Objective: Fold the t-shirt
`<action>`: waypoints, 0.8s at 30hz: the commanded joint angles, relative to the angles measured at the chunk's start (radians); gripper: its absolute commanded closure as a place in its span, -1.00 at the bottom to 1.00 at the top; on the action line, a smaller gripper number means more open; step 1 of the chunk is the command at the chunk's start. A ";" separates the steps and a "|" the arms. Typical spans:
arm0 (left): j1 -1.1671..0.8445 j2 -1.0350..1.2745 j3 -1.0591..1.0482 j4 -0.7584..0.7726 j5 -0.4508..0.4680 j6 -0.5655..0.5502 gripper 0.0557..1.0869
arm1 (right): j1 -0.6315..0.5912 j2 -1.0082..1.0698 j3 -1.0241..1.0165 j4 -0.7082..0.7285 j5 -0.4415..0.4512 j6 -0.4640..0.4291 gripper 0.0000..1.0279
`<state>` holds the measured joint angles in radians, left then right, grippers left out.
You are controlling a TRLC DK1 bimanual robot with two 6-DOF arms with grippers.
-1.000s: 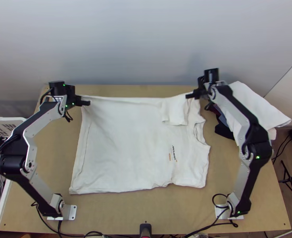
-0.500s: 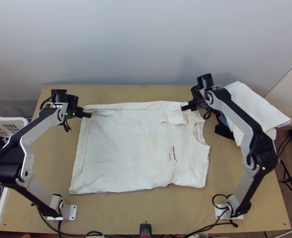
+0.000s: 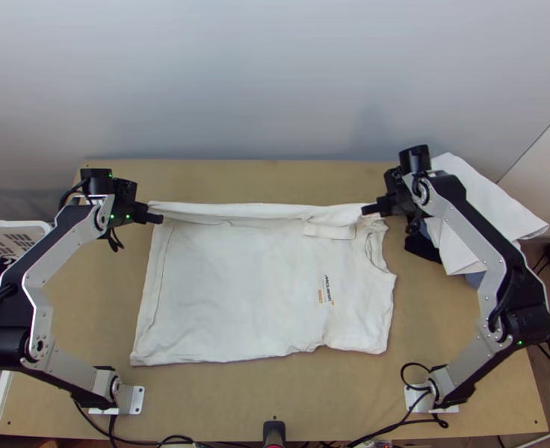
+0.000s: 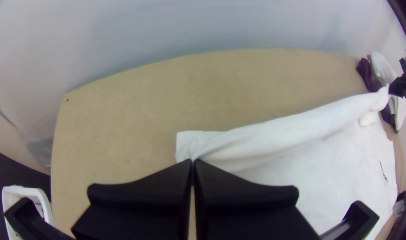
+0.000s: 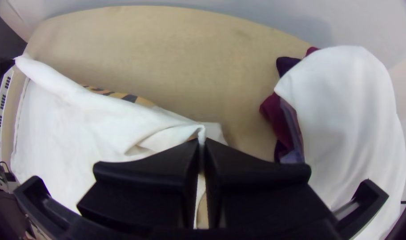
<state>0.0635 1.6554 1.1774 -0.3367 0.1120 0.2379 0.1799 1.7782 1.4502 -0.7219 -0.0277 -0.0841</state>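
Top view — t-shirt (image 3: 234, 291) lies lengthwise left-right — neck (image 3: 375, 254) pointing right.

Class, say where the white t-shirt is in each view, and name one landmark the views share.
Top view: white t-shirt, in the middle of the picture.
Left wrist view: from the left gripper towards the right gripper.
Right wrist view: from the right gripper, away from the pile of cloths.
Shared landmark: that pile, white cloth on top.
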 commanded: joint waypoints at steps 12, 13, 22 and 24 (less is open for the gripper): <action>0.027 -0.106 -0.113 -0.108 0.045 0.041 0.92 | -0.020 -0.100 -0.177 -0.004 -0.015 0.017 0.94; 0.030 -0.105 -0.119 -0.108 0.046 0.040 0.92 | -0.019 -0.105 -0.189 -0.004 -0.015 0.020 0.94; 0.016 -0.082 -0.205 -0.033 0.045 0.041 0.90 | 0.026 -0.095 -0.289 0.030 -0.015 0.029 0.94; 0.016 -0.057 -0.205 -0.028 0.045 0.049 0.88 | 0.024 -0.074 -0.294 0.045 -0.015 0.027 0.94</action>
<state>0.0837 1.5646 1.0134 -0.4068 0.1535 0.2779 0.1860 1.6798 1.2087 -0.7162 -0.0418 -0.0601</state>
